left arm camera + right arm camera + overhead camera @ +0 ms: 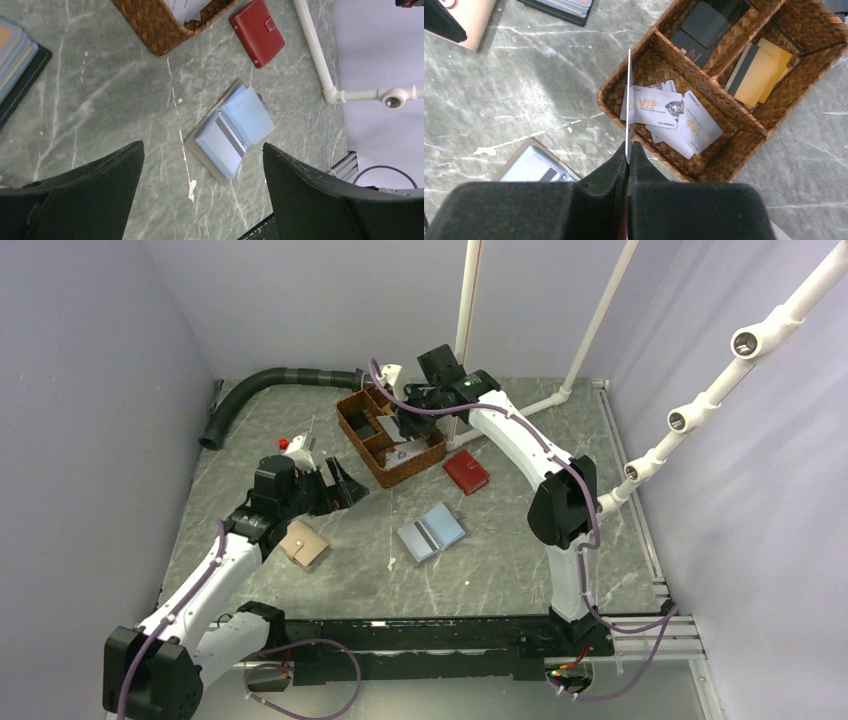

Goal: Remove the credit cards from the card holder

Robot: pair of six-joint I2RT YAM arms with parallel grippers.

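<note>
Left end effector [338,482] is hovering spread wide; right end effector [628,150] is clamping a credit card [628,95].
Card holder [230,132] is lying open mid-surface [100,100], long axis running diagonally; the clamped card is standing edge-on, pointing away from the fingers, over the basket [704,90].

Top cam: high, near edge, whole table [500,570]. L wrist: down, mid height, holder [227,132] centre. R wrist: close over basket [736,150], holder lower left. Wrists share holder + basket.
</note>
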